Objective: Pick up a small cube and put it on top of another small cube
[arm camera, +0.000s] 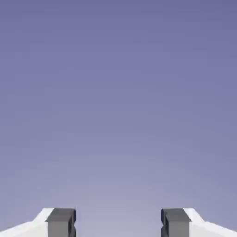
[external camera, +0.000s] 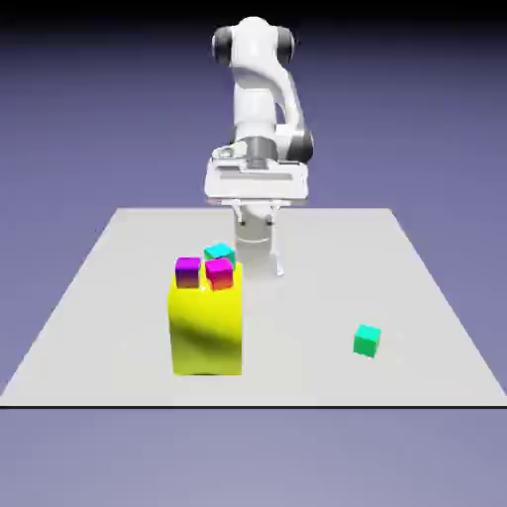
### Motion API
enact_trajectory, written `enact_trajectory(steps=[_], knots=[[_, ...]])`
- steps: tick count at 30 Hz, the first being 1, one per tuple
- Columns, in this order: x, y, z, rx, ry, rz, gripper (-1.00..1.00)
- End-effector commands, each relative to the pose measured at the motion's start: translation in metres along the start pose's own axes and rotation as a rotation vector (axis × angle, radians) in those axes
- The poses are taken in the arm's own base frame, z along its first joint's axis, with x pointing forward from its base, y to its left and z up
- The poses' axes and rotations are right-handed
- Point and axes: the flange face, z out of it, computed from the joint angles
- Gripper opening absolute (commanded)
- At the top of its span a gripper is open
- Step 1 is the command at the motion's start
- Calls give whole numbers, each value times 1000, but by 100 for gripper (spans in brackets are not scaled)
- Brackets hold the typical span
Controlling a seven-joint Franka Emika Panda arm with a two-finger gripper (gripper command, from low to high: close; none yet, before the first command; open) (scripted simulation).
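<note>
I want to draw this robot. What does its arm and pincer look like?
The arm is glossy white with rounded, chunky segments and dark grey rings at the joints. Its hand is a flat, wide white bar with a grey band above it. The pincer has two white fingers, each ending in a small dark grey square tip. No cables or markings show.

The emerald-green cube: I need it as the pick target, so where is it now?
The emerald-green cube sits alone on the table at the exterior view's right, well apart from the big yellow block.
</note>
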Motion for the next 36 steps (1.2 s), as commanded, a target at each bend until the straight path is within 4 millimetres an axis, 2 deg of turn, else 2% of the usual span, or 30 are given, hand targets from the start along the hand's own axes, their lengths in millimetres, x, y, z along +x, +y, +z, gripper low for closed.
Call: enact_trajectory(steps=[1,6,12,17,22,31,33,34,36], knots=[[-7,-8,11,-30,-38,-37,0],[-49,-45,66,-178,-223,-217,0],[-115,-77,123,-344,-428,-431,0],[-176,-96,159,-467,-580,-604,0],[-238,-111,185,-572,-712,-771,0],[-339,-132,206,-712,-896,-1039,0],[-356,-136,207,-733,-925,-1084,0],[-356,-136,207,-733,-925,-1084,0],[-372,-100,234,-734,-924,-1083,0]])
